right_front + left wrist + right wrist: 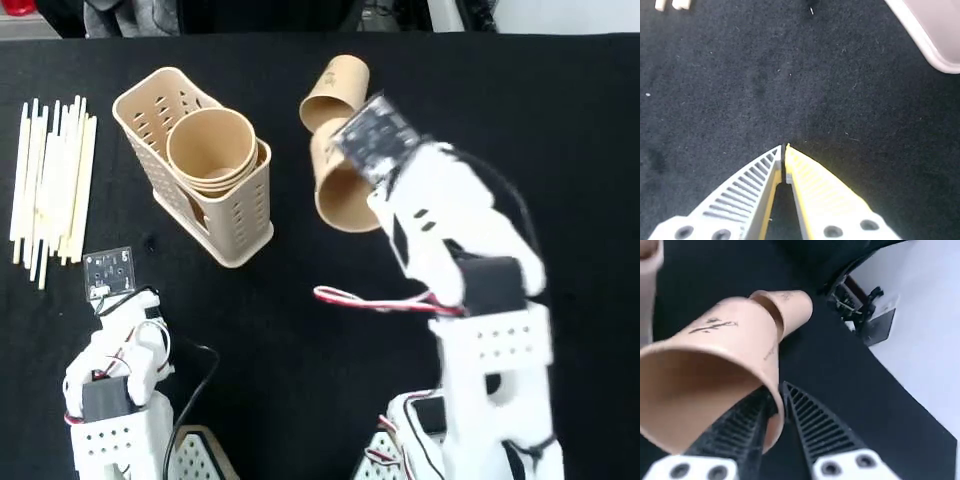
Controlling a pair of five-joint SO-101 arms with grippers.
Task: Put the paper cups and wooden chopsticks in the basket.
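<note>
A beige slotted basket stands left of the table's middle with a stack of paper cups inside. Wooden chopsticks lie in a bundle at the far left. Two more paper cups are right of the basket. The farther cup lies on its side. The nearer cup is tipped with its mouth toward the right arm. My right gripper is shut on its rim, one finger inside and one outside. My left gripper is shut and empty over bare cloth near the basket's corner.
A black cloth covers the table. The left arm sits at the front left, below the chopsticks. Red and white wires hang off the right arm. Bare cloth lies between the two arms.
</note>
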